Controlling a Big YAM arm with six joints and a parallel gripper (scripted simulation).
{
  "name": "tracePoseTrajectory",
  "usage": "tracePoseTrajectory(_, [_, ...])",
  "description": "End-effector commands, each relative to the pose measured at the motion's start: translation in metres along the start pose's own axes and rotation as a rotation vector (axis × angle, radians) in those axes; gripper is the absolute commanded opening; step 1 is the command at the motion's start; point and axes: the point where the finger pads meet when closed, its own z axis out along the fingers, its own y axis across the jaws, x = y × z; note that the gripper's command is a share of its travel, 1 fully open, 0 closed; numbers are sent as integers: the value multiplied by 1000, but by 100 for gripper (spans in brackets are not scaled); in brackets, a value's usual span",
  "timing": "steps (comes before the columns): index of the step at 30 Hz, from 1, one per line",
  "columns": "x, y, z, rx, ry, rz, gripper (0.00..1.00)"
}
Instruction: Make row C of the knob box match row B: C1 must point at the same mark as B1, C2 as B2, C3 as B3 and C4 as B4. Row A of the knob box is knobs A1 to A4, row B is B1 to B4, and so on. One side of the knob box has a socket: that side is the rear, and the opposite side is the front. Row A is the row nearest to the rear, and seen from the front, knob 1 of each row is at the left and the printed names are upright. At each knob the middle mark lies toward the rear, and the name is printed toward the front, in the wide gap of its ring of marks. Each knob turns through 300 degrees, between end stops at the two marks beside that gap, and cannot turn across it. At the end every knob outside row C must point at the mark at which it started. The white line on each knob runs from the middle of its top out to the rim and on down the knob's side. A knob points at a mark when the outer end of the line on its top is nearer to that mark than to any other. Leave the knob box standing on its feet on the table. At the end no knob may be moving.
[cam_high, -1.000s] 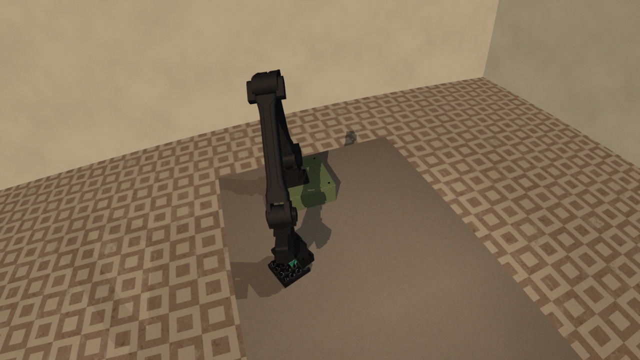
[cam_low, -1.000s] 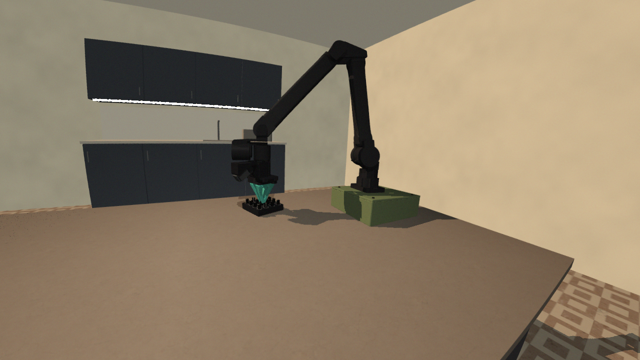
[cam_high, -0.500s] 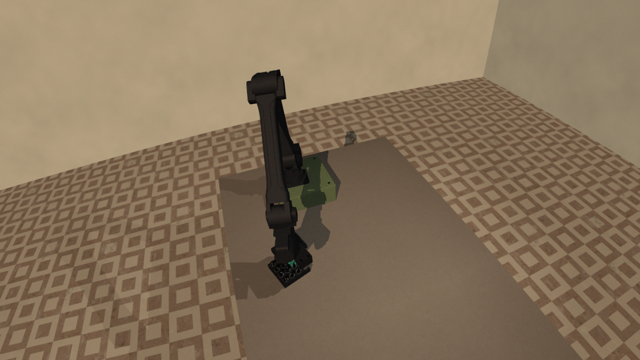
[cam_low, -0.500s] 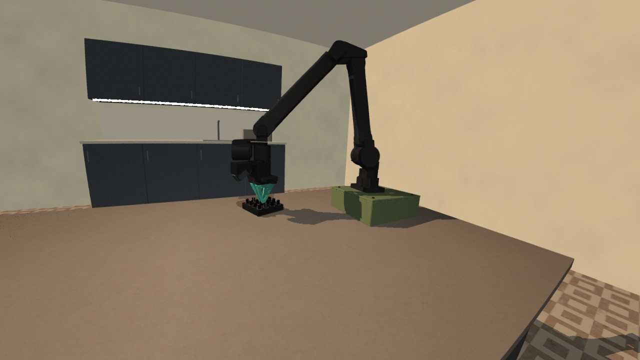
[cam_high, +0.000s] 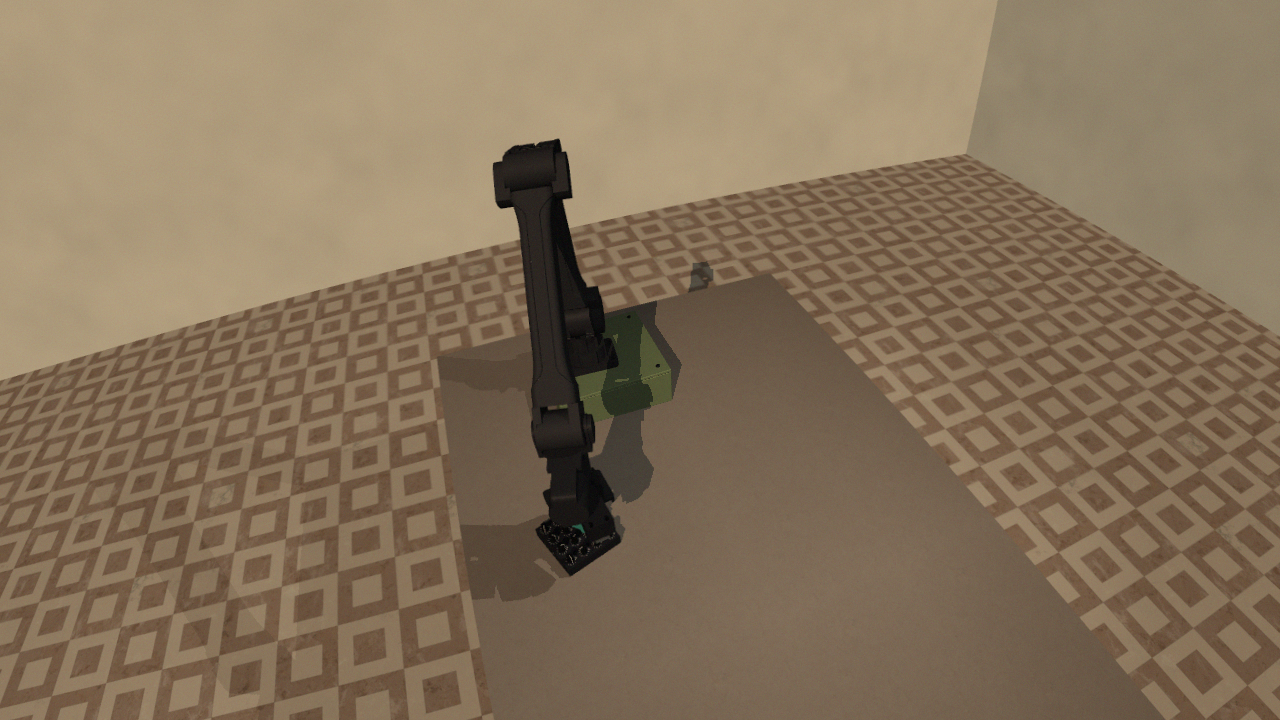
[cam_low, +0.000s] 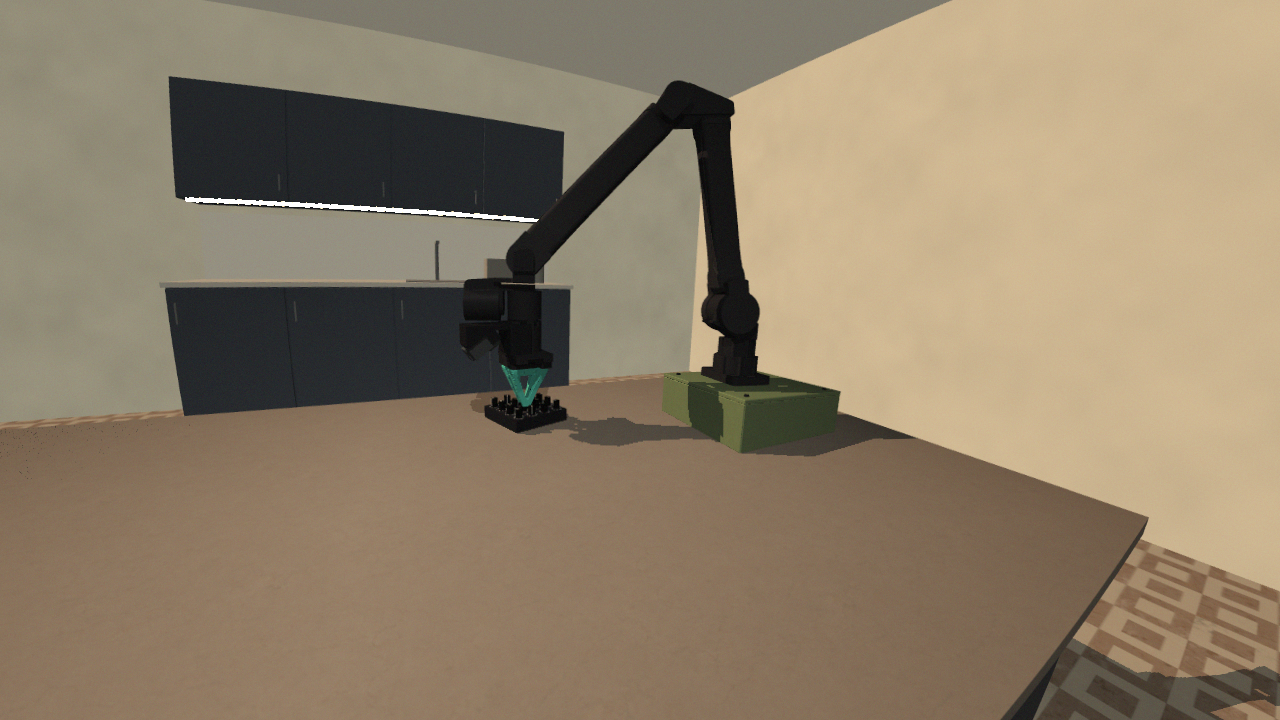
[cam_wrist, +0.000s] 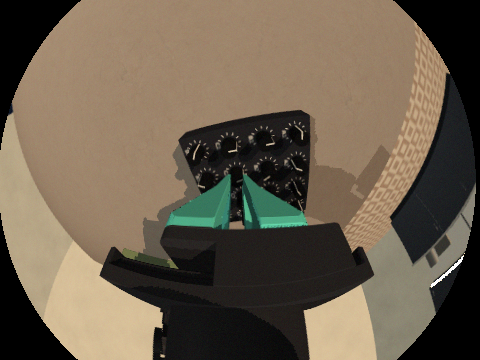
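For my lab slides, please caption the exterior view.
A black robot arm on a green block reaches its teal fingers down to a knob box.
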Motion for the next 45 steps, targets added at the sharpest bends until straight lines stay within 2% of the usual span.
tracePoseTrajectory(1, [-8,-11,-3,17,-28,129,8])
tracePoseTrajectory(25, [-9,-12,-3,10,-35,641,8])
tracePoseTrajectory(27, [-9,-12,-3,10,-35,641,8])
tracePoseTrajectory(42, [-9,-12,-3,6,-37,994,8])
tracePoseTrajectory(45, [-9,-12,-3,7,-37,1017,8])
